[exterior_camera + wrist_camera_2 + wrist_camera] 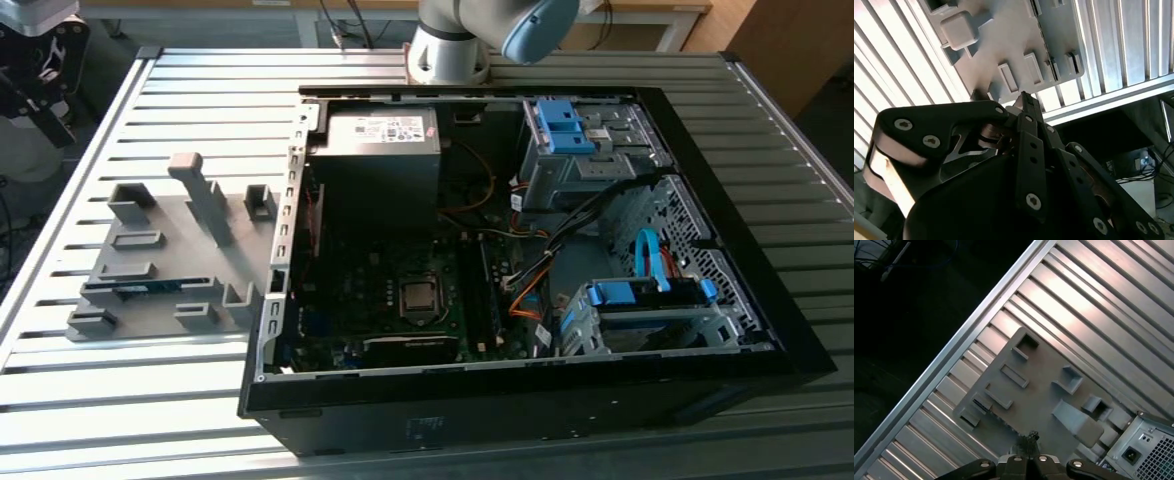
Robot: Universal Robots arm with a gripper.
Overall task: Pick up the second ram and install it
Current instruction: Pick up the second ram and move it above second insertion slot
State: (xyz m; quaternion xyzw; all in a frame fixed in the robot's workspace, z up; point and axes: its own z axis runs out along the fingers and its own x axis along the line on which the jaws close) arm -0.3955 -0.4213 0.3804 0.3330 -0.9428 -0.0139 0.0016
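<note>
Gripper (1024, 100) hangs above grey holder plate (1004, 45), not touching it. Jaws pinched together, nothing between (tips meet in second wrist view). Second ram (139, 289) sits in holder slot at exterior view's left, beside open PC case (534, 410).

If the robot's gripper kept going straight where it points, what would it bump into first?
Probably the grey holder tray on the slatted table: in both wrist views the gripper points at it. Depth is unclear, so this is a guess.
</note>
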